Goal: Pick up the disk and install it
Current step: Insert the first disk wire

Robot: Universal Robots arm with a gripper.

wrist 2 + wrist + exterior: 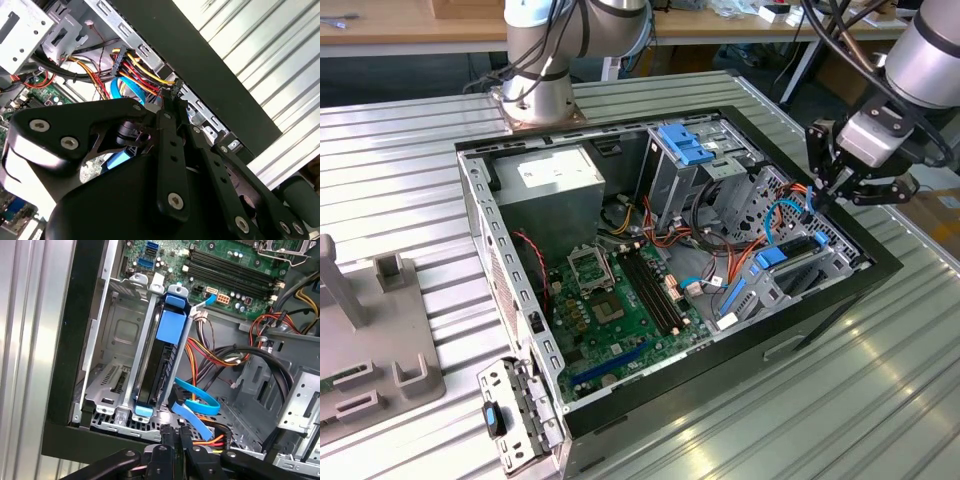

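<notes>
The disk (159, 357), a dark drive in a bright blue carrier, stands on edge in a slot of the metal drive cage (112, 340) inside the open computer case. In the exterior view the disk (772, 257) lies in the case's corner at the view's right. My gripper (822, 196) hovers just above that corner, beside the cage's end and over the blue and orange cables. Its fingertips (168, 432) stand close together with nothing seen between them, away from the disk. In the second wrist view the gripper (172, 90) points at a bundle of yellow and red wires.
The black case wall (840, 300) runs close under the gripper. A ribbed blue flap (682, 146) tops another cage at the back. The green motherboard (620, 300) fills the case floor, and loose blue cables (197, 405) lie beside the disk. A grey fixture (370, 330) stands at the exterior view's left.
</notes>
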